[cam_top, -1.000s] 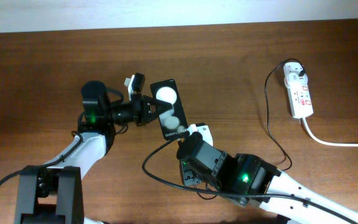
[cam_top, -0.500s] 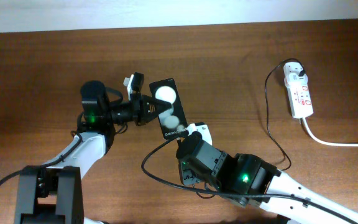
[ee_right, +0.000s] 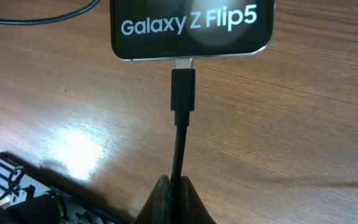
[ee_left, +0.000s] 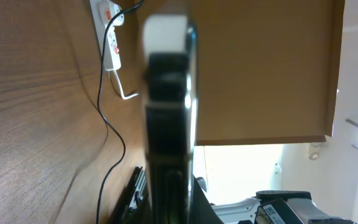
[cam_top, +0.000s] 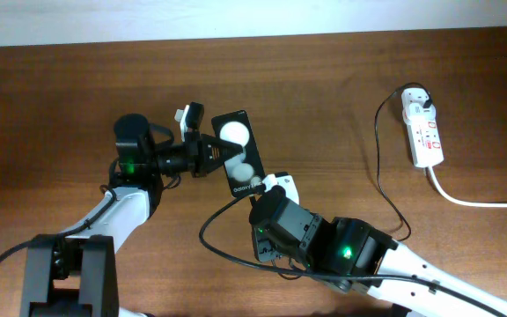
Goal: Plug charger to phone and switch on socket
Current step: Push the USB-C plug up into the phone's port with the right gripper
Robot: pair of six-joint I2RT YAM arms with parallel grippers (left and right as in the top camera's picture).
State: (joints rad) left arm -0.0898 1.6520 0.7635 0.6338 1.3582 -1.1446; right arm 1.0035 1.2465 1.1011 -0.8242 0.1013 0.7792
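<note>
Brown wooden table (cam_top: 60, 88), phone (ee_right: 191, 28) at centre, its lettering "Galaxy Z Flip5" clearest from the right wrist, left gripper (cam_top: 221, 151) clamped on its left edge, right gripper (ee_right: 174, 190) pinched on charger cable (ee_right: 183, 87), plug tip at phone's port, socket (cam_top: 423, 132) far right.

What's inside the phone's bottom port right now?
The charger plug tip meets the phone port, a sliver of metal showing. The right gripper pinches its cable. How deep it sits inside is hidden.
</note>
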